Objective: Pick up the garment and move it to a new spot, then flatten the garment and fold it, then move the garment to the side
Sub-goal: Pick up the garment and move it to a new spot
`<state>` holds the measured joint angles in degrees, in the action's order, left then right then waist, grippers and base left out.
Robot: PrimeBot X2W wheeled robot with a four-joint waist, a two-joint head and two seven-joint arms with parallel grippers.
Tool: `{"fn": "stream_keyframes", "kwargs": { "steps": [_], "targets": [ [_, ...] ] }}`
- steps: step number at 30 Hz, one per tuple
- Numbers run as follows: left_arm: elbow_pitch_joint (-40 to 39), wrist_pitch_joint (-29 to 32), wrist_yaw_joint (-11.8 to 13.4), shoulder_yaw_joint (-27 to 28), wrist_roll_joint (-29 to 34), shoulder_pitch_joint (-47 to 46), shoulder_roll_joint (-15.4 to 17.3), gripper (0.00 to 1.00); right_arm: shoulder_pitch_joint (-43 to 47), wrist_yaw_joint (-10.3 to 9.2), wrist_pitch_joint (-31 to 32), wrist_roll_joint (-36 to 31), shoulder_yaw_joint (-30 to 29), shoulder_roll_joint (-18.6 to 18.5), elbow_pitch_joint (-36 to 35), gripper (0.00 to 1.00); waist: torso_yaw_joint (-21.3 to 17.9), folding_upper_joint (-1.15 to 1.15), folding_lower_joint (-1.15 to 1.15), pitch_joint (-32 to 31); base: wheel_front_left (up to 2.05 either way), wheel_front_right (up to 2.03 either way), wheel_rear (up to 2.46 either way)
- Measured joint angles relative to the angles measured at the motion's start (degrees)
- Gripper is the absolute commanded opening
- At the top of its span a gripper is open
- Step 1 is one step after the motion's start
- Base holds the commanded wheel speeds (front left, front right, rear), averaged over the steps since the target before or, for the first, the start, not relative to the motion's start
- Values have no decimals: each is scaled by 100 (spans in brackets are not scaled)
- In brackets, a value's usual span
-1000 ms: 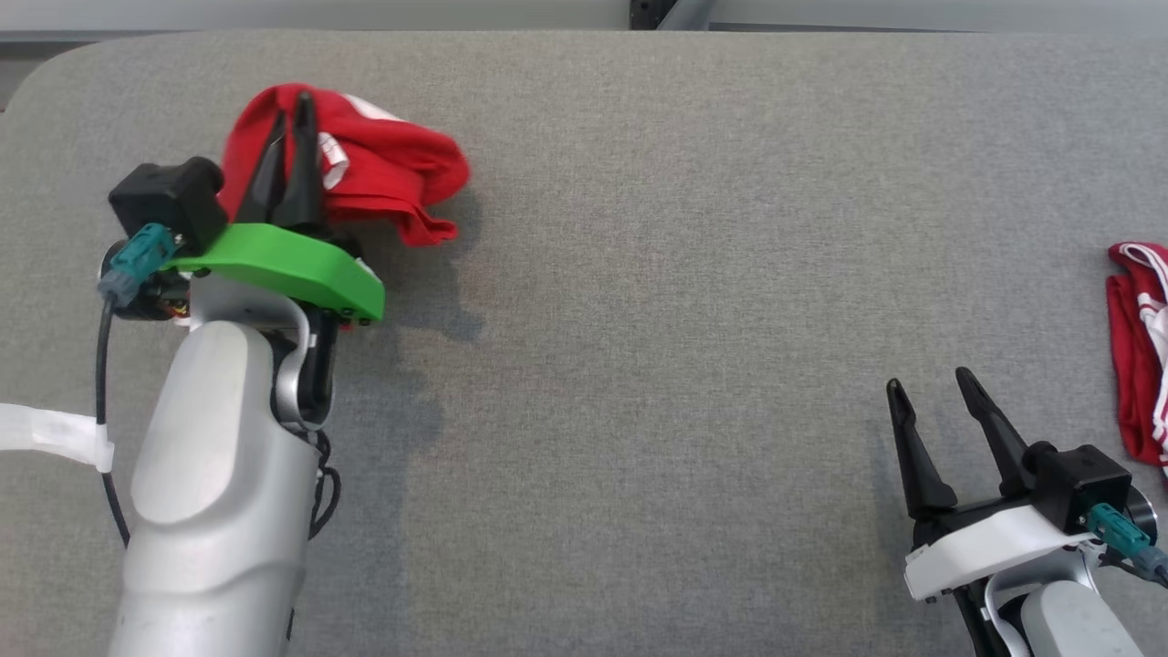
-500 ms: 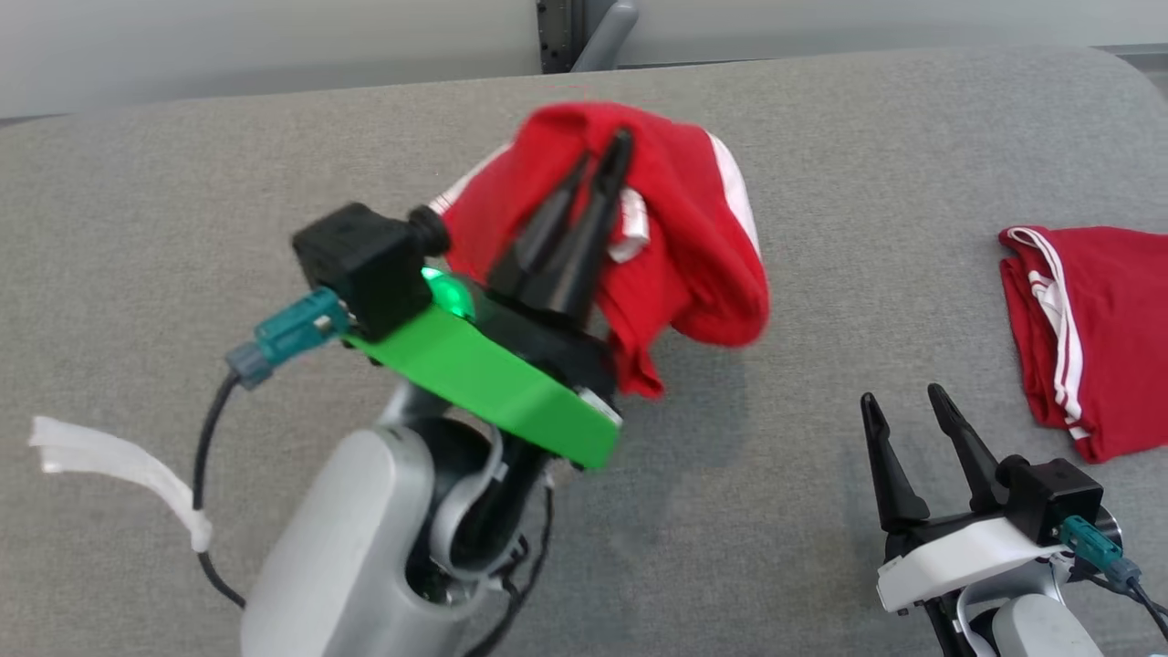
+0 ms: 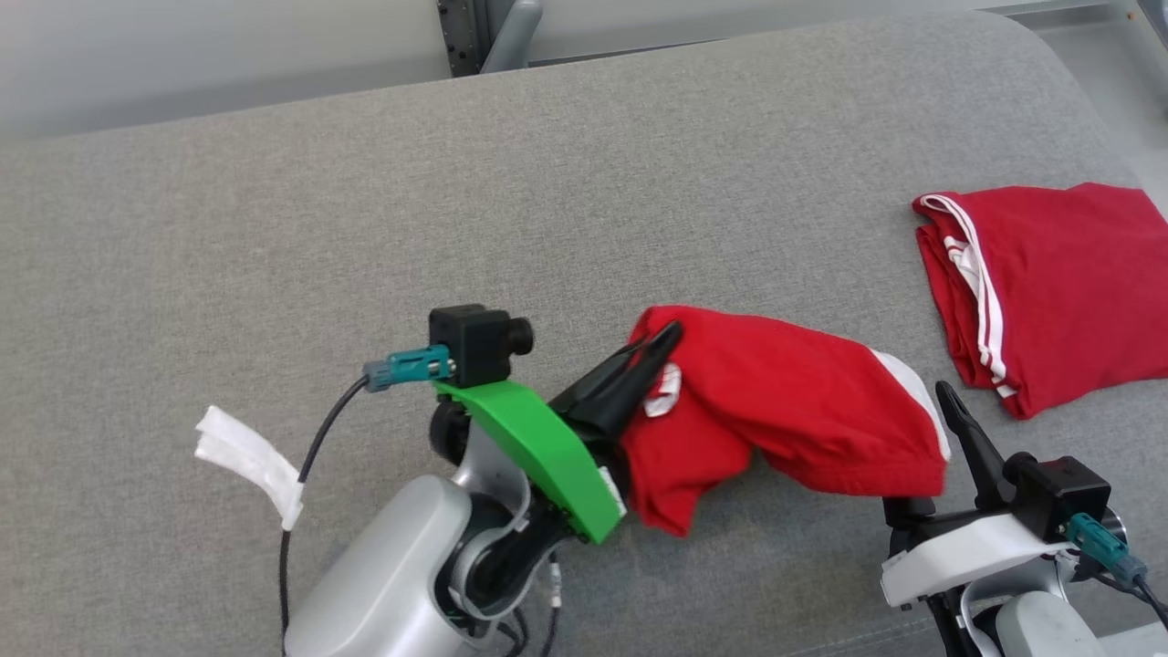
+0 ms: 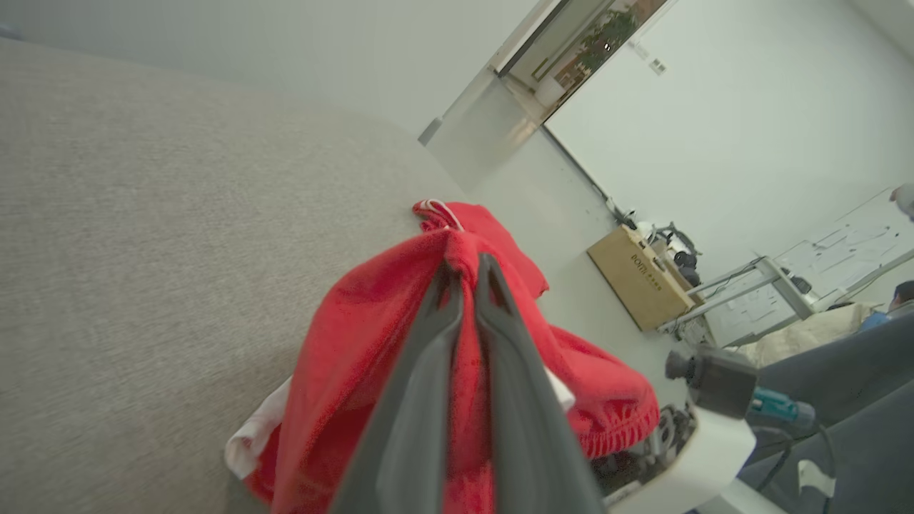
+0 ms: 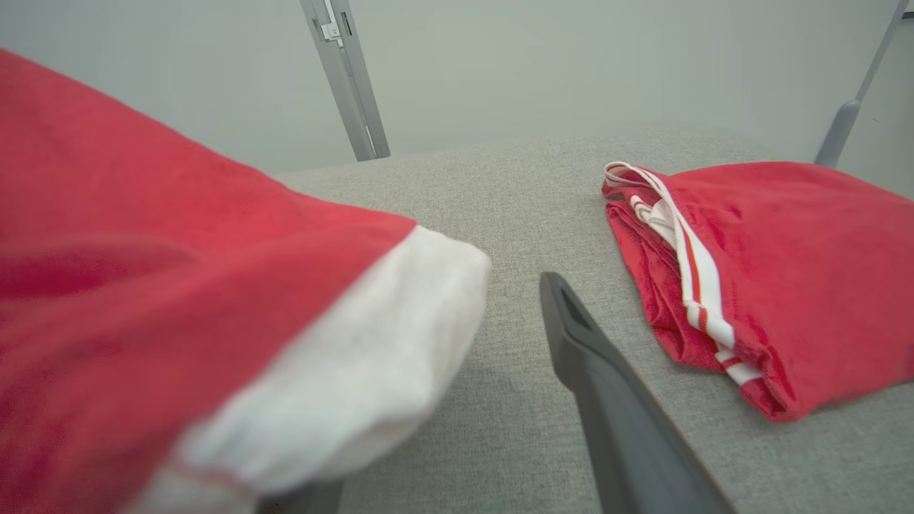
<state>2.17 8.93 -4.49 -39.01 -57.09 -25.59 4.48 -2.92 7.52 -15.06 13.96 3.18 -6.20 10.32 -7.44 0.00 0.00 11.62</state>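
Left gripper (image 3: 669, 332): closed on a fold of the crumpled red fabric garment with white trim (image 3: 792, 409). The left wrist view shows both dark fingers (image 4: 428, 400) pressed together, with red cloth pinched between them near the tips.

Garment: lifted at the pinched edge. In the head view it trails from the fingertips toward 4 o'clock, over the grey fabric-covered table (image 3: 411, 210). Its white-hemmed end lies over the right gripper (image 3: 912, 401).

Right gripper: open and holding nothing. One finger (image 5: 607, 400) stands clear. The other is mostly hidden under the draped garment (image 5: 143, 250), well apart from the first.

Second item: a folded red garment with white side stripes (image 3: 1049, 274) lies flat at 3 o'clock on the table, apart from the held garment.
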Motion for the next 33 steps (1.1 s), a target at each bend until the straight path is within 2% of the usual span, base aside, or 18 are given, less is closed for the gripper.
{"fn": "stream_keyframes", "kwargs": {
  "steps": [4, 8, 15, 22, 23, 24, 25, 30, 33],
  "targets": [
    [1091, -171, -125, 78, 134, -85, 333, 0, -5, 0, 0, 0, -19, 15, 2, 100, -124, 0, 0, 33, 0, 0, 0],
    [2331, -593, -208, 9, 622, -411, 595, 0, -6, 0, 0, 0, -35, 15, 4, 100, -212, 0, 0, 62, 0, 0, 0],
    [3693, -1360, -145, 8, 1104, -862, 602, 0, 13, 0, 0, -3, -84, 13, -2, 100, -209, 0, 0, 34, 0, 0, 0],
    [4664, -1792, -163, -114, 1205, -1046, 394, 2, 25, 0, 0, -27, -53, 29, 19, 100, -184, 0, 0, -51, 0, 0, 0],
    [4764, -1845, -169, -134, 1211, -1060, 364, 13, 30, 0, 0, -27, -52, 27, 20, 100, -179, 0, 0, -65, 0, 0, 0],
    [5036, -1993, -190, -144, 1237, -1112, 309, 39, 40, 0, 0, -29, -54, 27, 18, 100, -151, 0, 0, -85, 0, 0, 0],
    [5111, -2037, -190, -145, 1245, -1137, 292, 100, 41, 0, 0, -29, -57, 26, 18, 100, -142, 0, 0, -90, 0, 0, 0],
    [5333, -2187, -122, -125, 1308, -1156, 225, 100, 55, 0, 0, -30, -60, 23, 19, 100, -117, 0, 0, -127, 0, 0, 0],
    [5037, -2372, 214, 204, 1329, -975, 265, 100, 166, 0, 0, -30, -110, 26, 10, 100, -106, 0, 0, -229, 0, 0, 0]
  ]
}}
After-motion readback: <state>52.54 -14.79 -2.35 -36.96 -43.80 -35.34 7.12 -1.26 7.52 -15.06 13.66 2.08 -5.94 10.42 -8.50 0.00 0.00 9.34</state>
